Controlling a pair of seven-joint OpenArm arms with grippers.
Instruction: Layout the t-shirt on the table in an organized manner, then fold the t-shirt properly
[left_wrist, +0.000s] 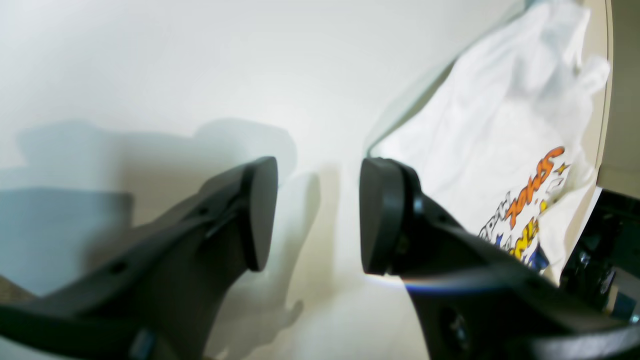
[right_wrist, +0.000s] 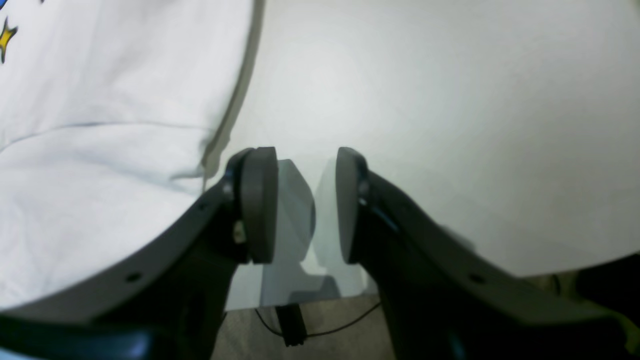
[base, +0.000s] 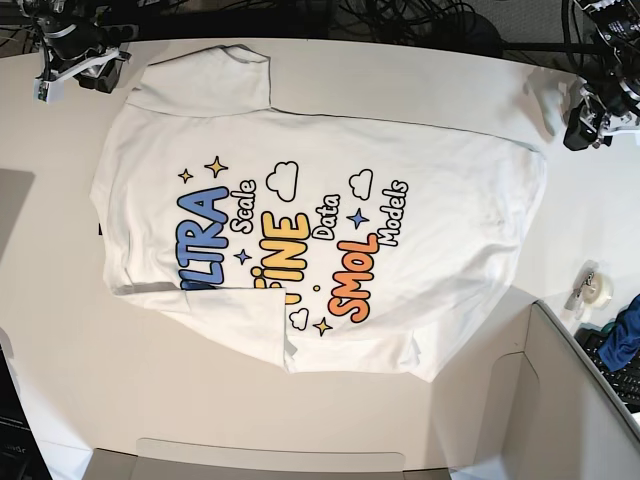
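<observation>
Spreading across the big off-white table (base: 330, 420), the t-shirt (base: 450, 240) lies flat with its printed side up, its body opened out and mostly smooth, so the layout step looks close to finished. One sleeve near the lower middle seems tucked over itself, and the hem side shows a few soft ripples, so a little tidying may remain, and no fold has been made yet, by the look of it. Over at the far corners, both arms sit clear of the cloth: the left gripper (left_wrist: 318, 215) hangs above bare tabletop with its jaws partly open and nothing between them, the shirt just off to its side; the right gripper (right_wrist: 306, 205) has its jaws parted too, empty, right beside the shirt's edge. And the lettering reads clearly from the base view: "ULTRA Scale", "FINE Data", "SMOL Models", dotted with little stars and clouds.
</observation>
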